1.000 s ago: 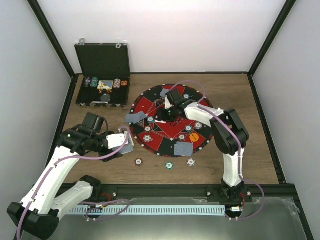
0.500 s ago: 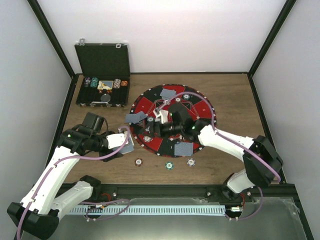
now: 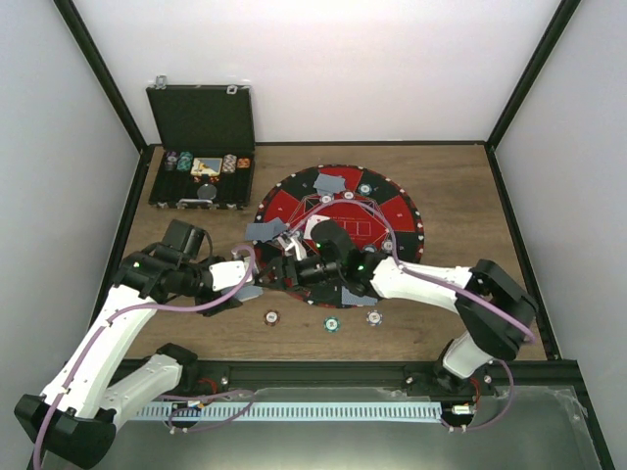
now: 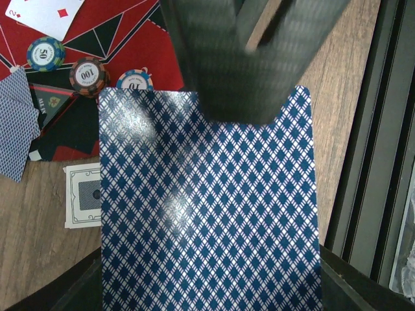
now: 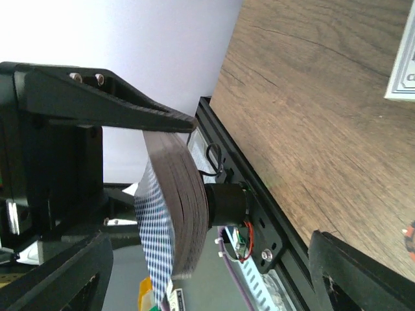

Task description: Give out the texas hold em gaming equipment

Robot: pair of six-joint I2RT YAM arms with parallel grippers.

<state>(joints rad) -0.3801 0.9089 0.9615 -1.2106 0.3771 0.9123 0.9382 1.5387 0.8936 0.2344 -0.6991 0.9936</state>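
My left gripper (image 3: 245,281) is shut on a deck of playing cards (image 4: 207,201) with blue diamond backs, held at the left edge of the round red and black mat (image 3: 392,211). My right gripper (image 3: 278,266) is open and straddles the deck's far end: one dark finger (image 4: 240,58) lies over the top card. In the right wrist view the deck (image 5: 178,207) shows edge-on between my fingers. Three striped chips (image 3: 272,316) (image 3: 332,323) (image 3: 374,316) lie on the wood. Face-down cards (image 3: 266,229) (image 3: 331,183) lie on the mat. The orange disc is hidden.
The black hinged case (image 3: 201,122) stands open at the back left with chips in it. Near the deck lie three chips (image 4: 89,73), a face-up two of diamonds (image 4: 45,13), a face-down card (image 4: 16,123) and a white-bordered card (image 4: 84,204).
My right arm has swung from the middle of the mat to the left and risen over the deck held by the left gripper. It now covers the near card and the orange disc. The left arm has stayed put.
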